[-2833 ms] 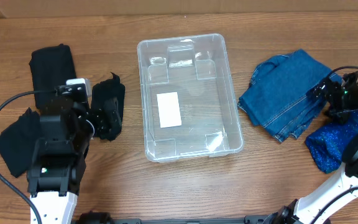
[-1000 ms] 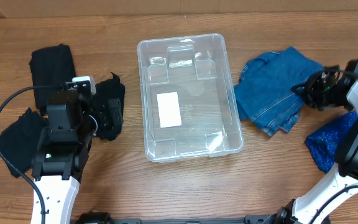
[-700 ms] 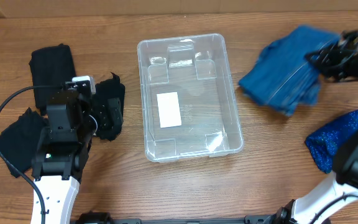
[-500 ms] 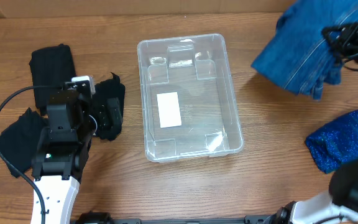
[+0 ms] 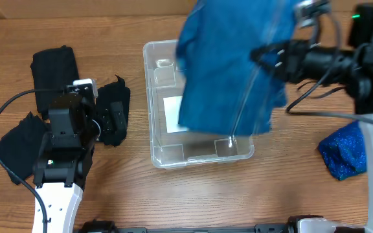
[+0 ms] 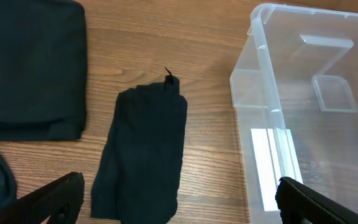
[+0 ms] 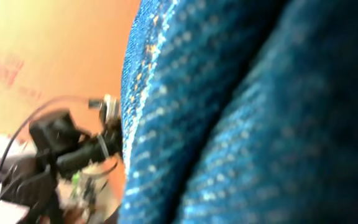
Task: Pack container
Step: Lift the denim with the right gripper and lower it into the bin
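Container [image 5: 153,103] sitting centre of surface [image 5: 193,194]: rigid, light, likely sliding if bumped; rim offering best hold. Right fingers [image 5: 267,53] clenching floppy denim [image 5: 225,71], dangling above it. Left fingers [image 6: 48,200] spreading released near black cloth [image 6: 143,155].

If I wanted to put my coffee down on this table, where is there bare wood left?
The table is bare along the front of the container, widening on the right between it and the sparkly blue cloth. The left is crowded: black cloths and the left arm. Denim held by the right gripper hangs over the container.
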Controlling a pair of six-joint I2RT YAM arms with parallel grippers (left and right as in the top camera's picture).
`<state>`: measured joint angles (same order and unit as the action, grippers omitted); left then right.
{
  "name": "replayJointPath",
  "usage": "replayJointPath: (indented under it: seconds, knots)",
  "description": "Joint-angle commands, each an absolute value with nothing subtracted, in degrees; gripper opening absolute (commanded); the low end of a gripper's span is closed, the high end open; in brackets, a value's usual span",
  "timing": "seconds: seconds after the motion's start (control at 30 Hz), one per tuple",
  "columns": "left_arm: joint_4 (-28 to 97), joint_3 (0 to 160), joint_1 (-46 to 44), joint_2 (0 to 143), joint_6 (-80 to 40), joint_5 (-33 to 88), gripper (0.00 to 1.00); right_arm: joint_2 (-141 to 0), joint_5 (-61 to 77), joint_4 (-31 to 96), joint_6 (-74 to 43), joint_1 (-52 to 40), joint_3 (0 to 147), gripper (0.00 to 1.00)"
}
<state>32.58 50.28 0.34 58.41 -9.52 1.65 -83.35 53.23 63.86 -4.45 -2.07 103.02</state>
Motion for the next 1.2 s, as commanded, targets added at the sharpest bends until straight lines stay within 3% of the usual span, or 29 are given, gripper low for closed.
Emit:
replayJointPath:
  seconds: [0.0,0.37,0.77,0.8,0.83,0.9,0.93,1.07,1.17]
  knots:
    - [32.29,51.88,-0.03,58.72,-10.33,1.06,1.0,-83.29,50.37,65.78,-4.03,-8.32,103.26,0.04]
    - [32.34,51.88,-0.03,58.72,-10.33,1.06,1.0,-98.37,50.57,62.17,-1.43,-15.77,100.49,0.04]
    - [32.34,51.88,-0.03,58.72,-10.33,1.06,1.0,-114.5,54.39,56.42,-1.48,-16.45,100.49,0.05]
    - [32.34,51.88,-0.03,58.72,-10.33,1.06,1.0,-115.35,53.54,55.75,-1.48,-16.45,100.49,0.08]
    - [32.32,51.88,-0.03,58.72,-10.33,1.06,1.0,-116.18,51.75,55.24,-1.45,-16.45,100.49,0.2]
    - [32.34,51.88,-0.03,58.72,-10.33,1.08,1.0,-117.3,45.93,54.96,-1.48,-16.47,100.49,0.64]
    - [32.36,51.88,-0.03,58.72,-10.33,1.08,1.0,-117.78,42.57,55.11,-1.48,-16.51,100.49,0.73]
    - [32.38,51.88,-0.03,58.72,-10.33,1.08,1.0,-117.73,28.36,56.66,-2.59,-16.75,100.66,1.0]
    - [32.36,51.88,-0.03,58.72,-10.33,1.08,1.0,-117.05,15.73,59.11,-3.68,-17.54,101.56,1.0]
